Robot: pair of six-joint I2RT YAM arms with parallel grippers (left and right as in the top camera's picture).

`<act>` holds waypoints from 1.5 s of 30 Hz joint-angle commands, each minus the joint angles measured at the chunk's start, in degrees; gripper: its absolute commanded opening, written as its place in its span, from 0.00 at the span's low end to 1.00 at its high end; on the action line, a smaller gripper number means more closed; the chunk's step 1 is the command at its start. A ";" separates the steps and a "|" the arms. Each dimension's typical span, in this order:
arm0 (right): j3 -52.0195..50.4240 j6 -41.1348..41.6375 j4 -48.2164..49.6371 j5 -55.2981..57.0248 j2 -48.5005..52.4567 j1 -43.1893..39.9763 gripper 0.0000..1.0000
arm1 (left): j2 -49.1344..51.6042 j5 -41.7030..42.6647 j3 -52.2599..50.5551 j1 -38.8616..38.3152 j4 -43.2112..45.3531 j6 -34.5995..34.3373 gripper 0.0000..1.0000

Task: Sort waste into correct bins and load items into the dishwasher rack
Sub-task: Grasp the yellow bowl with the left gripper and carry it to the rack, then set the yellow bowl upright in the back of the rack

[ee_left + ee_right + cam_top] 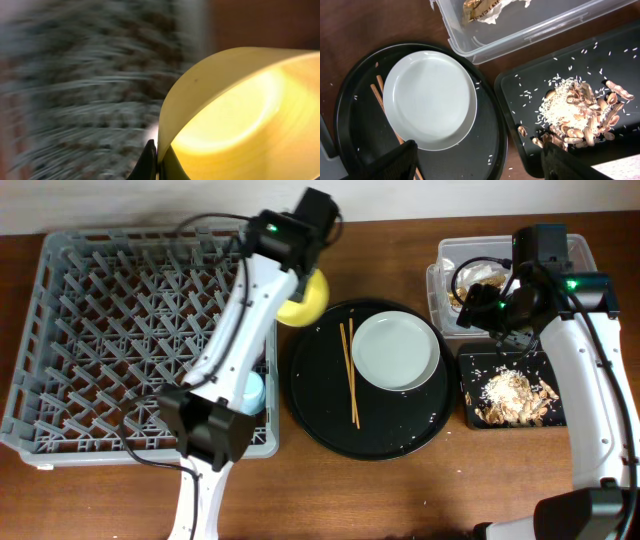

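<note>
My left gripper [306,278] is shut on the rim of the yellow bowl [305,306] and holds it by the far right corner of the grey dishwasher rack [90,330]. In the left wrist view the bowl [240,115] fills the right side, with its rim pinched between my fingers [159,162]. My right gripper [480,167] is open and empty, and in the overhead view [500,320] it hovers between the clear tub [445,255] and the black rectangular tray [470,410]. The plate [395,350] and chopsticks [351,375] lie on the round tray. The blue cup [254,392] is at the rack's right edge. The pink cup is out of view.
The round black tray [330,420] sits between the rack and the bins. Crumpled paper with a brown wrapper [485,7] lies in the clear tub [520,30]. Food scraps [580,112] lie in the black tray [520,90]. My left arm crosses the rack's right side.
</note>
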 commanded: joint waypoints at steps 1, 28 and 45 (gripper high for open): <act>0.74 -0.55 0.66 0.98 0.44 -0.11 0.80 | -0.24 -22.34 -0.31 3.23 5.03 -6.47 0.00; 0.74 -0.57 0.61 2.01 0.44 -0.11 0.86 | -0.13 -36.79 -24.11 5.09 29.40 -15.39 0.00; 0.72 -0.57 0.70 2.03 0.44 -0.11 0.87 | 7.72 -50.53 -24.09 3.52 37.05 -9.99 0.00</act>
